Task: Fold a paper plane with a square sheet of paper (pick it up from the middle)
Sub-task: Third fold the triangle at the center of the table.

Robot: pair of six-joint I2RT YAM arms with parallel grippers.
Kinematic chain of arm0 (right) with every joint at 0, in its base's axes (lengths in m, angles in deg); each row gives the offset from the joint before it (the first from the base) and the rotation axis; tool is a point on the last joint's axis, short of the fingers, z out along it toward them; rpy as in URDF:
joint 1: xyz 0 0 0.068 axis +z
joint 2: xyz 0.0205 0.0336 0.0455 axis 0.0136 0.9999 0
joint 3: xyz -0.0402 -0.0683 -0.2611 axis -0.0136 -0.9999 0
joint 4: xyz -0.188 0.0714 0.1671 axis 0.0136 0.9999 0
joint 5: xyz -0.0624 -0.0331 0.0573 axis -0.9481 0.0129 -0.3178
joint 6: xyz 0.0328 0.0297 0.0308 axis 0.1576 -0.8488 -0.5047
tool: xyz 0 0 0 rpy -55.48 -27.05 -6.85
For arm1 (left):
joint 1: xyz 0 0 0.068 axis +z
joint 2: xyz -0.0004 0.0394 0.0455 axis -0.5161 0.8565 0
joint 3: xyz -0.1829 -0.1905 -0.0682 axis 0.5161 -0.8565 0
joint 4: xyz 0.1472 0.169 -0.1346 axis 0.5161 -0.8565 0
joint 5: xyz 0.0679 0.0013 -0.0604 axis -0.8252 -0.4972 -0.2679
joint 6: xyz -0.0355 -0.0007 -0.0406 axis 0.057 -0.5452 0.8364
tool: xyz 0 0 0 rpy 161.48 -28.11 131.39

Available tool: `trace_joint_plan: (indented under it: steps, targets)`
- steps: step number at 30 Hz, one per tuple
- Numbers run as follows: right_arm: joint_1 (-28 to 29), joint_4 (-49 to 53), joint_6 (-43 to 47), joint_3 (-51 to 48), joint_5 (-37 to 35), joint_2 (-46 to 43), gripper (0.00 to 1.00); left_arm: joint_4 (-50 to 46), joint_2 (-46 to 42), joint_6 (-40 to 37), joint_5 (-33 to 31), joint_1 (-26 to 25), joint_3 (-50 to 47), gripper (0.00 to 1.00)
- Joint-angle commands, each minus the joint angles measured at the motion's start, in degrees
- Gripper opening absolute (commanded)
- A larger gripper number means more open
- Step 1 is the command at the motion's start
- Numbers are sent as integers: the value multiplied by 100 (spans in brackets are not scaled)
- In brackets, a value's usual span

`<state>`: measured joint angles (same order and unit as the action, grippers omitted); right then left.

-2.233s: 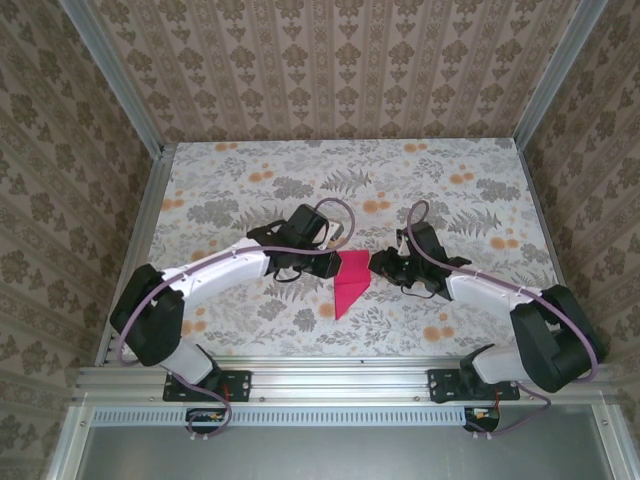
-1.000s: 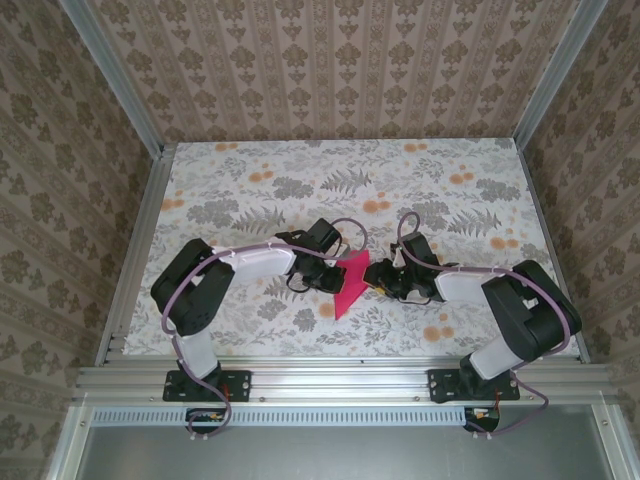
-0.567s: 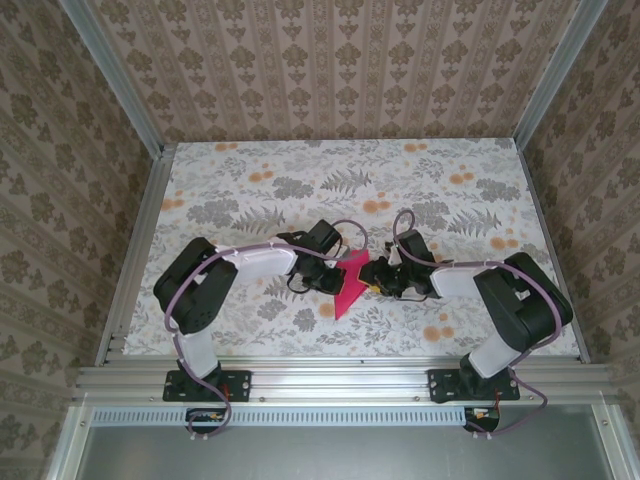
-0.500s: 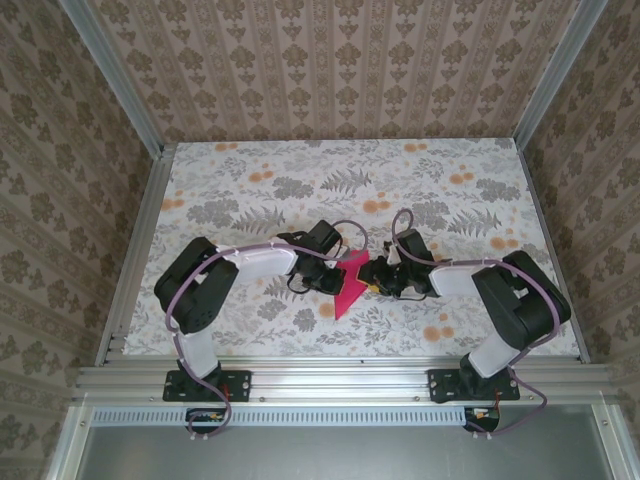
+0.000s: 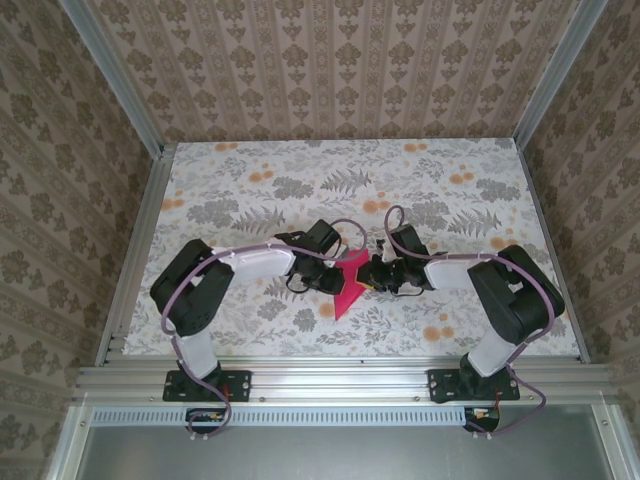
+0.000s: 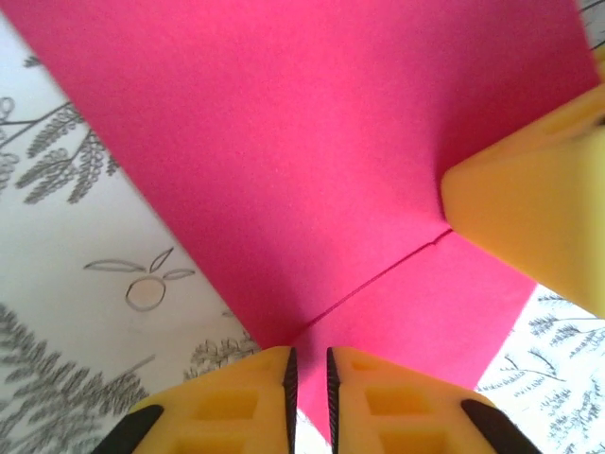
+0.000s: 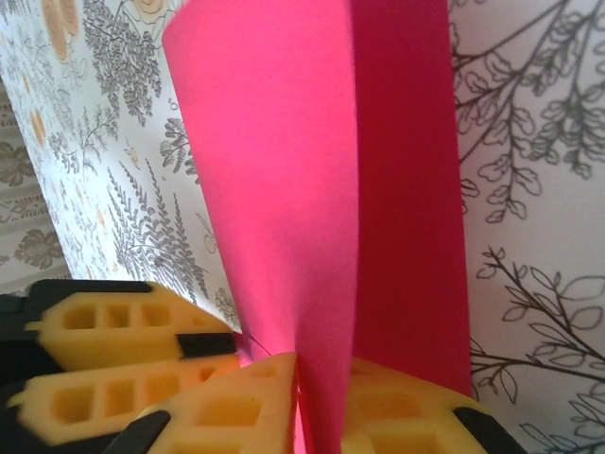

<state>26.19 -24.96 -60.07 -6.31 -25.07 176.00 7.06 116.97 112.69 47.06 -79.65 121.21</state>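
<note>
The floral table (image 5: 250, 180) holds the paper sheet (image 5: 345, 292) near its centre, already folded into a pointed, creased wedge; the wings look unformed, so roughly midway; right gripper (image 7: 298, 364) pinches a raised fold; left gripper (image 6: 308, 355) sits nearly closed on its corner.

Both arms crouch low, with the elbows out at 8 and 4 o'clock. The left arm (image 5: 250, 262) reaches toward 3 o'clock and the right arm (image 5: 450, 270) toward 9 o'clock. The left gripper (image 5: 338, 276) and right gripper (image 5: 372, 274) meet tip to tip at centre. The right pair of yellow fingers (image 6: 378, 397) pinches the paper (image 5: 350, 288), barely a slit apart
</note>
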Motion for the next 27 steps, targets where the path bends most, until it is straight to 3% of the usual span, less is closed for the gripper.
trace_joint_plan:
  steps: [1, 15, 27]
  targets:
    - [115, 179, -244, -49, -249, -296, 12, -57, -560, 61, -294, -164, -84, 23]
    - [585, -286, -1655, -758, -1404, -1104, 7, -185, -1078, 531, -1924, -1497, -399, 42]
    - [711, -170, -1891, -1003, -1748, -1634, 7, -111, -638, 408, -2151, -1949, -256, 44]
